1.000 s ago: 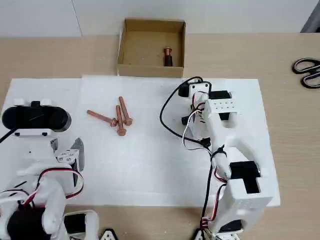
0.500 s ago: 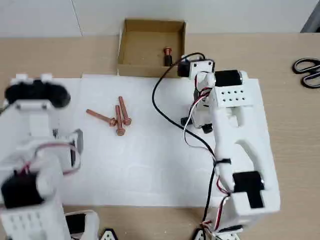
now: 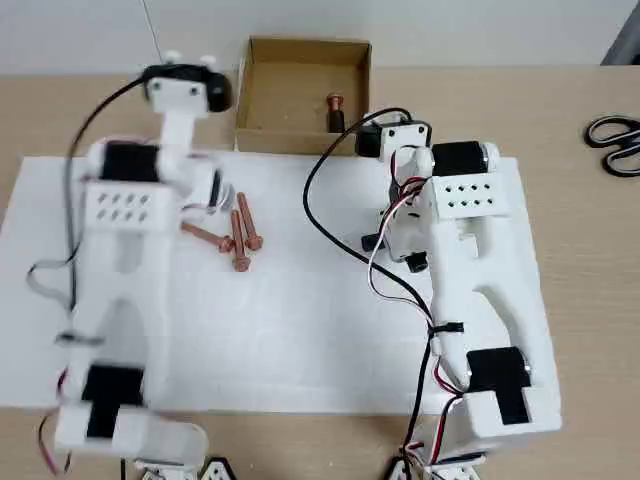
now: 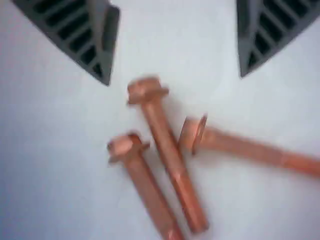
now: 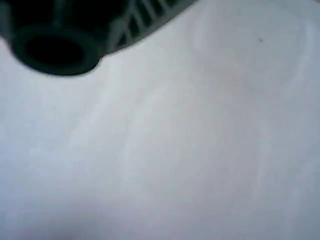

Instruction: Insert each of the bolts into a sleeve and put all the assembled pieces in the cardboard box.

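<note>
Three copper bolts (image 3: 240, 232) lie in a loose cluster on the white mat (image 3: 300, 330); in the left wrist view the bolts (image 4: 165, 155) sit just beyond my open fingers. My left gripper (image 3: 222, 198) hovers open right beside them, holding nothing. My right gripper (image 3: 398, 243) stays mid-mat under its arm, to the right of the bolts. In the right wrist view it is shut on a black sleeve (image 5: 50, 50), held just over the mat. The cardboard box (image 3: 255, 100) stands at the back and holds one assembled bolt and sleeve (image 3: 335, 112).
Scissors (image 3: 615, 143) lie on the wooden table at the far right. A black cable (image 3: 325, 215) loops over the mat between the two arms. Bare mat stretches in front of the bolts.
My left arm has swung from the front left corner out over the mat to the bolts. The right arm stretched toward the box a second ago, then held still.
</note>
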{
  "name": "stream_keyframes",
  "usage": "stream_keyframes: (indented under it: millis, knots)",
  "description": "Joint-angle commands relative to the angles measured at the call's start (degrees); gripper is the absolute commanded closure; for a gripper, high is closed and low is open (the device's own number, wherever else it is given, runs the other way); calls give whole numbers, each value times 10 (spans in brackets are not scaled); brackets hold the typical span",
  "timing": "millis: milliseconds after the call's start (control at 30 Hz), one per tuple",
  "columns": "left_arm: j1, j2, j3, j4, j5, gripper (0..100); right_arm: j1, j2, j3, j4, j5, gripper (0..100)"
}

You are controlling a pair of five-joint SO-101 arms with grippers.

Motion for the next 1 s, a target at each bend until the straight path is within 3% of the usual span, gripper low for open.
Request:
stream_keyframes:
  millis: [0, 433, 967]
  knots:
    - [4, 103, -98, -20, 6, 845, 3, -33, -2, 5, -1, 995]
    - [6, 405, -325, -17, 69, 907, 0, -30, -2, 6, -4, 995]
    - [12, 492, -362, -16, 103, 911, 0, -30, -2, 4, -4, 995]
